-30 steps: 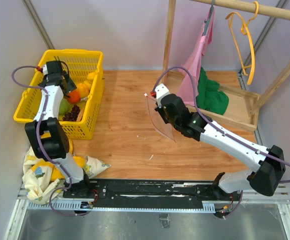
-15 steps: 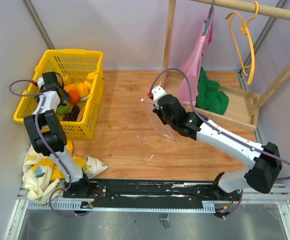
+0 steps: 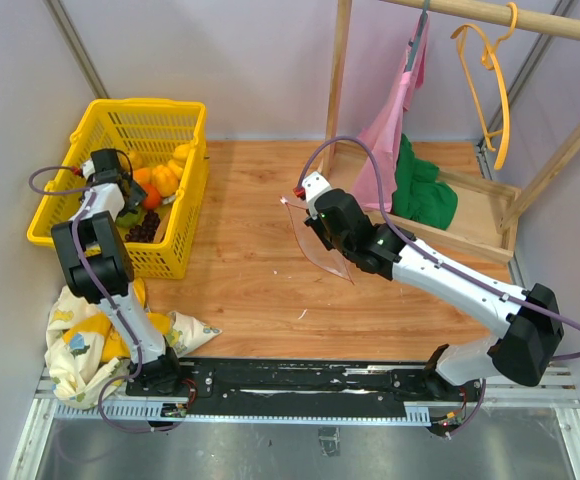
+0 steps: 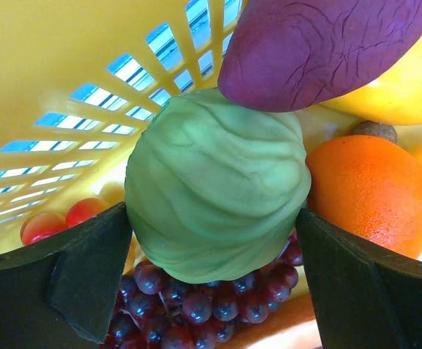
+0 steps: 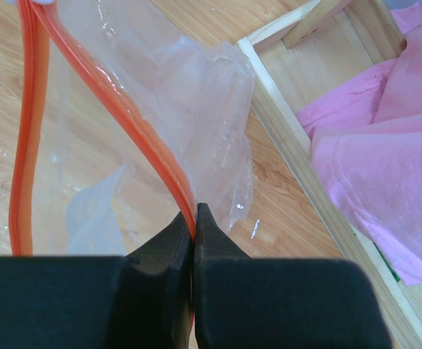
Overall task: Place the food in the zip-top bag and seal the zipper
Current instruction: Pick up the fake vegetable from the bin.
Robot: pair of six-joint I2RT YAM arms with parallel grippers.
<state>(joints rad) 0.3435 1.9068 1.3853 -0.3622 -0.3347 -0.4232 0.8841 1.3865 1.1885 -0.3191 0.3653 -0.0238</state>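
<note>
The food lies in a yellow mesh basket (image 3: 185, 225) at the far left. In the left wrist view a green cabbage (image 4: 215, 185) sits on dark red grapes (image 4: 211, 305), with a purple sweet potato (image 4: 320, 43) over it and an orange (image 4: 371, 193) beside it. My left gripper (image 4: 212, 211) (image 3: 122, 200) is open wide, one finger on each side of the cabbage and close against it. My right gripper (image 5: 195, 218) (image 3: 305, 200) is shut on the zipper (image 5: 134, 123), holding the clear zip-top bag (image 3: 320, 250) up over the wooden table with its mouth parted.
A printed cloth lies by the left arm's base. At the back right a wooden rack holds a pink cloth (image 3: 395, 120) and an orange hanger (image 3: 495, 70). A green cloth (image 3: 425, 190) lies on its wooden tray (image 3: 470, 235).
My left gripper has sunk lower into the basket and come round the cabbage. My right arm shifted the bag slightly left, then held still.
</note>
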